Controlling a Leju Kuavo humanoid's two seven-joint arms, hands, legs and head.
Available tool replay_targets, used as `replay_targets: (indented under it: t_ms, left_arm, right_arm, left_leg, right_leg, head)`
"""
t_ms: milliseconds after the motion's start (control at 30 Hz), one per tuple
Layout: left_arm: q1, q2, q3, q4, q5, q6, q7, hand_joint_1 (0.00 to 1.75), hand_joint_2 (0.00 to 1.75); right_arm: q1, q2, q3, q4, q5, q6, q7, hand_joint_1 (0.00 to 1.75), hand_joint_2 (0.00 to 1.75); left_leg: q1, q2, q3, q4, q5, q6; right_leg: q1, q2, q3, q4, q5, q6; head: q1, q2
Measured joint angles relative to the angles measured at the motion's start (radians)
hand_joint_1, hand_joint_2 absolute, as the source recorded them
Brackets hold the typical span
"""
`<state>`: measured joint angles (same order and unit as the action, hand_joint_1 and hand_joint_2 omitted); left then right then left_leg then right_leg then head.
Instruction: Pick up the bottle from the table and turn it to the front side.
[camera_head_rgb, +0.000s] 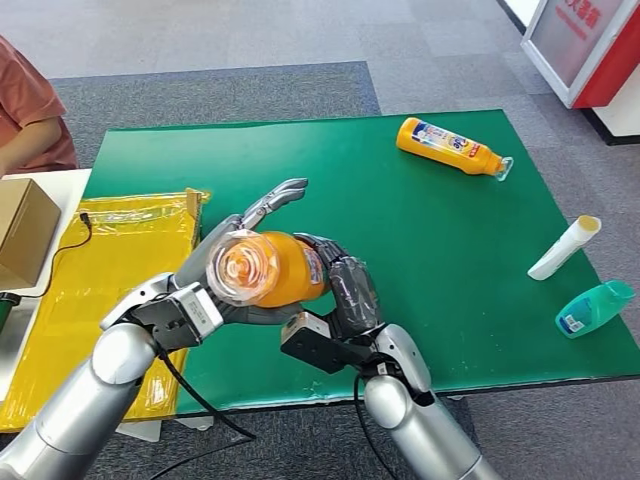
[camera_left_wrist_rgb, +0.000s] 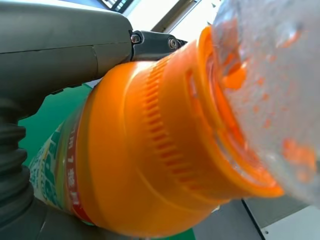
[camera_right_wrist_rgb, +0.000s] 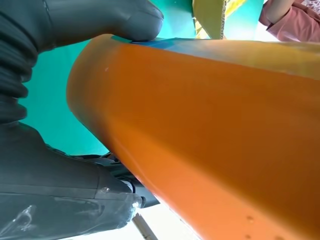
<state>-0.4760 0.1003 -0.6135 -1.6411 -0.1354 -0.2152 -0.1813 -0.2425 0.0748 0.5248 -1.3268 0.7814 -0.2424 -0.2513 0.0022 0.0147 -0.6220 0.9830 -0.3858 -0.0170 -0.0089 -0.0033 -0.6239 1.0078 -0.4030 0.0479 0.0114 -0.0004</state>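
An orange bottle (camera_head_rgb: 281, 270) with a clear cap (camera_head_rgb: 240, 266) is lifted above the green mat (camera_head_rgb: 423, 250), lying sideways with its cap toward me. My left hand (camera_head_rgb: 226, 245) holds its cap end; its fingers reach past the bottle. My right hand (camera_head_rgb: 343, 285) wraps the bottle's base end. Up close, the left wrist view has the orange neck (camera_left_wrist_rgb: 158, 150) and the clear cap (camera_left_wrist_rgb: 271, 85) with part of a printed label. Across the right wrist view runs the plain orange body (camera_right_wrist_rgb: 211, 125), my right hand's thumb (camera_right_wrist_rgb: 109, 20) pressed on it.
A second orange bottle (camera_head_rgb: 451, 146) lies at the mat's far side. A white tube (camera_head_rgb: 564, 247) and a teal bottle (camera_head_rgb: 594, 306) lie at the right edge. Yellow bags (camera_head_rgb: 113, 260) and a cardboard box (camera_head_rgb: 24, 228) sit left, near a person (camera_head_rgb: 29, 115).
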Motion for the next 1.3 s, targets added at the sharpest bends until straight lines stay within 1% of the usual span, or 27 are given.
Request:
replay_targets:
  t_ms: [133, 267, 467, 567, 633, 700, 833, 900, 967, 1033, 1067, 1100, 1133, 1233, 1267, 1300]
  left_arm:
    - [0.007, 0.0, 0.002, 0.0, 0.018, 0.0, 0.0, 1.75, 1.75]
    - [0.014, -0.001, 0.005, 0.0, 0.049, -0.002, 0.0, 1.75, 1.75]
    - [0.035, -0.017, 0.018, -0.002, 0.141, -0.003, 0.0, 1.75, 1.75]
    - [0.054, -0.027, 0.031, -0.011, 0.162, 0.018, -0.01, 1.75, 1.75]
    - [0.073, -0.035, 0.048, -0.025, 0.147, 0.059, -0.031, 1.75, 1.75]
    - [0.097, -0.044, 0.07, -0.051, 0.073, 0.142, -0.064, 1.75, 1.75]
    - [0.151, -0.06, 0.125, -0.121, -0.158, 0.368, -0.12, 1.75, 1.75]
    - [0.179, -0.064, 0.149, -0.152, -0.345, 0.528, -0.13, 1.75, 1.75]
    - [0.215, -0.068, 0.176, -0.177, -0.645, 0.713, -0.111, 1.75, 1.75]
    - [0.252, -0.072, 0.211, -0.197, -1.023, 0.845, -0.048, 1.75, 1.75]
    - [0.268, -0.073, 0.23, -0.205, -1.195, 0.88, -0.014, 1.75, 1.75]
    - [0.282, -0.073, 0.249, -0.211, -1.319, 0.898, 0.01, 1.75, 1.75]
    - [0.294, -0.073, 0.271, -0.215, -1.389, 0.906, 0.015, 1.75, 1.75]
    - [0.319, -0.073, 0.373, -0.206, -1.403, 0.904, -0.046, 1.75, 1.75]
    - [0.32, -0.063, 0.402, -0.189, -1.402, 0.891, -0.033, 1.75, 1.75]
    - [0.314, -0.042, 0.414, -0.164, -1.402, 0.867, 0.028, 1.75, 1.75]
  right_arm:
    - [-0.001, 0.0, -0.004, 0.0, 0.004, 0.008, 0.003, 1.75, 1.75]
    - [-0.001, 0.0, -0.004, 0.0, 0.009, 0.011, 0.005, 0.0, 1.75]
    - [0.007, 0.0, -0.002, 0.0, 0.023, 0.012, 0.015, 0.0, 1.75]
    - [0.014, 0.0, -0.003, 0.0, 0.019, 0.01, 0.023, 0.0, 1.75]
    - [0.02, 0.0, -0.006, 0.0, 0.003, 0.009, 0.031, 0.0, 1.75]
    - [0.028, 0.0, -0.014, 0.0, -0.035, 0.015, 0.04, 0.0, 1.75]
    - [0.048, 0.0, -0.053, 0.0, -0.137, 0.035, 0.051, 0.0, 1.75]
    - [0.057, 0.0, -0.078, -0.003, -0.187, 0.033, 0.051, 0.0, 1.75]
    - [0.064, 0.0, -0.111, -0.013, -0.237, 0.02, 0.046, 0.0, 1.75]
    - [0.066, 0.0, -0.147, -0.03, -0.274, 0.004, 0.036, 0.0, 1.75]
    - [0.066, 0.0, -0.163, -0.041, -0.287, -0.002, 0.032, 0.0, 1.75]
    - [0.065, 0.0, -0.178, -0.052, -0.299, -0.007, 0.028, 0.0, 1.75]
    - [0.065, 0.0, -0.191, -0.064, -0.308, -0.011, 0.025, 0.0, 1.75]
    - [0.067, -0.001, -0.225, -0.107, -0.327, -0.02, 0.017, 0.0, 1.75]
    - [0.069, -0.002, -0.235, -0.126, -0.331, -0.024, 0.015, 0.0, 1.75]
    - [0.07, -0.002, -0.243, -0.146, -0.335, -0.026, 0.014, 0.0, 1.75]
  left_leg:
    - [0.0, 0.0, 0.0, 0.0, 0.0, 0.0]
    - [0.0, 0.0, 0.0, 0.0, 0.0, 0.0]
    - [0.0, 0.0, 0.0, 0.0, 0.0, 0.0]
    - [0.0, 0.0, 0.0, 0.0, 0.0, 0.0]
    - [0.0, 0.0, 0.0, 0.0, 0.0, 0.0]
    - [0.0, 0.0, 0.0, 0.0, 0.0, 0.0]
    - [0.0, 0.0, -0.001, 0.0, 0.0, 0.0]
    - [0.0, 0.0, -0.001, 0.0, 0.0, 0.0]
    - [0.0, 0.0, -0.001, 0.0, 0.0, 0.0]
    - [0.0, 0.0, -0.001, 0.0, 0.0, 0.0]
    - [0.0, 0.0, -0.001, 0.0, -0.001, 0.0]
    - [0.0, 0.0, -0.001, 0.0, -0.001, 0.0]
    - [0.0, 0.0, -0.001, 0.0, -0.001, 0.0]
    - [0.0, 0.0, -0.001, 0.0, -0.001, 0.0]
    - [0.0, 0.001, -0.001, 0.0, 0.0, 0.0]
    - [0.0, 0.001, -0.001, 0.0, 0.0, -0.001]
  right_leg:
    - [0.0, 0.0, 0.0, 0.0, 0.0, 0.0]
    - [0.0, 0.0, 0.0, 0.0, 0.0, 0.0]
    - [0.0, 0.0, 0.0, 0.0, 0.0, 0.0]
    - [0.0, 0.0, 0.0, 0.0, 0.0, 0.0]
    - [0.0, 0.0, 0.0, 0.0, 0.0, 0.0]
    - [0.0, 0.0, 0.0, 0.0, 0.0, 0.0]
    - [0.0, 0.0, 0.0, 0.0, 0.0, 0.0]
    - [0.0, 0.0, 0.0, 0.0, 0.0, 0.0]
    - [0.0, 0.0, 0.0, 0.0, 0.0, 0.0]
    - [0.0, 0.0, 0.0, 0.0, 0.0, 0.0]
    - [0.0, 0.0, 0.0, 0.0, -0.001, 0.0]
    - [0.0, 0.0, 0.0, 0.0, 0.0, 0.0]
    - [0.0, 0.0, 0.0, 0.0, 0.0, 0.0]
    - [0.0, 0.0, -0.001, 0.0, 0.0, 0.0]
    - [0.0, 0.0, -0.001, 0.0, 0.0, 0.0]
    - [0.0, 0.0, -0.002, 0.0, 0.0, 0.0]
  head:
    - [0.0, 0.0]
    - [0.0, 0.0]
    - [0.0, 0.0]
    - [0.0, 0.0]
    - [0.0, 0.0]
    - [0.0, 0.0]
    - [0.0, 0.0]
    - [0.0, 0.0]
    - [0.0, 0.0]
    - [0.0, 0.0]
    - [0.0, 0.0]
    - [0.0, 0.0]
    - [0.0, 0.0]
    - [0.0, 0.0]
    - [0.0, 0.0]
    - [0.0, 0.0]
